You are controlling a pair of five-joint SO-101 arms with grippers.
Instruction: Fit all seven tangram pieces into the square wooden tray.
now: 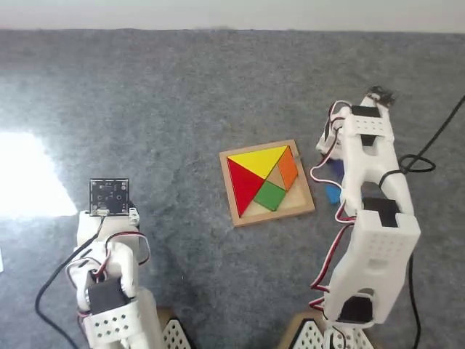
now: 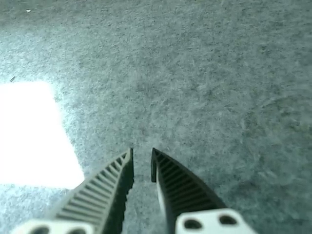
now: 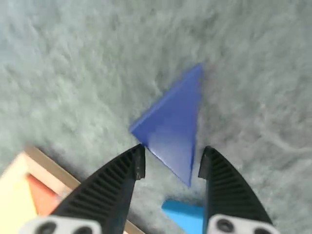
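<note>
1. Wooden tray (image 1: 232, 211) sits flat on the grey mat (image 1: 182, 94), between the two arms and nearer the right one. It holds a yellow triangle (image 1: 258, 160), a red triangle (image 1: 242, 185), a green square (image 1: 270, 195) and an orange piece (image 1: 288, 169). Bare wood shows in the middle and along one side, so I judge the puzzle unfinished.
2. Just beside the tray lies a dark blue triangle (image 3: 170, 126), flat on the mat, with a light blue piece (image 3: 183, 214) near it.
3. The right gripper (image 3: 172, 163) hangs over the dark blue triangle with its jaws spread, one on each side of a narrow corner, gripping nothing yet.
4. The left gripper (image 2: 142, 156) is well apart, over bare mat, its jaws drawn almost together and holding nothing.
5. Risks, as I judge them:
   - The jaws straddle slanted edges, so closing there could squeeze the triangle out sideways.
   - The piece lies thin and flat, and the fingertips may skate over it or dig into the mat.
   - The light blue piece is close enough to be nudged or caught too.
   - Swinging toward the tray could bump its rim and shift the seated pieces.
</note>
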